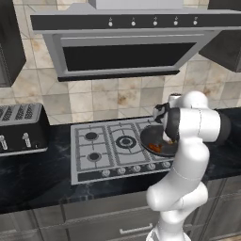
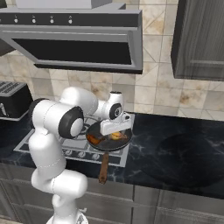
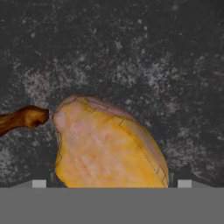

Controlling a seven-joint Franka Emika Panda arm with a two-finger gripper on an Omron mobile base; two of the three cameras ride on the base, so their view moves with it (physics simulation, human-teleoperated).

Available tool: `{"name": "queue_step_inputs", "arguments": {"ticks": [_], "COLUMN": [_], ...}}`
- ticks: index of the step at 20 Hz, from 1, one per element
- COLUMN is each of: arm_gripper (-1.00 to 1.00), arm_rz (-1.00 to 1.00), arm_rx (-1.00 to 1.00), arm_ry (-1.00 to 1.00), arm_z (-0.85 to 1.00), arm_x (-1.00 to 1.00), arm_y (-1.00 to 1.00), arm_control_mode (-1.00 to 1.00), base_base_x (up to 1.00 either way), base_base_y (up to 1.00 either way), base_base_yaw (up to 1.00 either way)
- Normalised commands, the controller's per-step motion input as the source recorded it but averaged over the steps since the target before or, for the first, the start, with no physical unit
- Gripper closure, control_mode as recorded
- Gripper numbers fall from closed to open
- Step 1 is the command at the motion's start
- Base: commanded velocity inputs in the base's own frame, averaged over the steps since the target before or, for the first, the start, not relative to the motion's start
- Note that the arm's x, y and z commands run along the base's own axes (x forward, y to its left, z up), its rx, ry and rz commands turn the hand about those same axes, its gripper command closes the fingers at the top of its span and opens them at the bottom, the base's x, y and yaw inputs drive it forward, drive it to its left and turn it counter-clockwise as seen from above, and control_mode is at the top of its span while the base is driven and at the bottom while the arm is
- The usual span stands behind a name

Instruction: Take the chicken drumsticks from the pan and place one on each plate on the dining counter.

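Claw low over the pan, no drumstick lifted yet.

Your claw (image 2: 114,134) stands wide and holds nothing; in the hand view the golden-orange drumstick (image 3: 105,146) lies just in front of it, between the two tips. The darker drumstick (image 3: 22,119) lies to its left, almost touching it. Both pieces are in the pan (image 2: 107,141) on the right side of the hob (image 1: 94,146), on the black worktop (image 2: 175,148). I judge that the task is only at its beginning: you must grasp, carry and place each piece.
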Motion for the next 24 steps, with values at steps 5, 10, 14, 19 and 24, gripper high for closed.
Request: {"name": "queue_step_inputs", "arguments": {"ticks": [5,10,14,19,24], "arm_gripper": [-1.00,1.00,1.00,1.00,1.00], "arm_rz": [0.00,0.02,0.06,0.01,0.00], "arm_rx": [0.01,0.07,0.13,0.11,0.08], "arm_ry": [0.12,0.04,0.00,0.00,-0.08], "arm_z": [-0.20,-0.10,0.10,0.25,0.44], "arm_x": [-0.04,0.00,-0.01,-0.31,-0.57], "arm_y": [0.00,0.00,0.00,-0.02,0.00], "arm_control_mode": [-1.00,-1.00,-1.00,-1.00,-1.00], "base_base_x": [0.00,0.00,0.00,0.00,0.00], "base_base_y": [0.00,0.00,0.00,0.00,0.00], "base_base_yaw": [0.00,0.00,0.00,0.00,0.00]}}
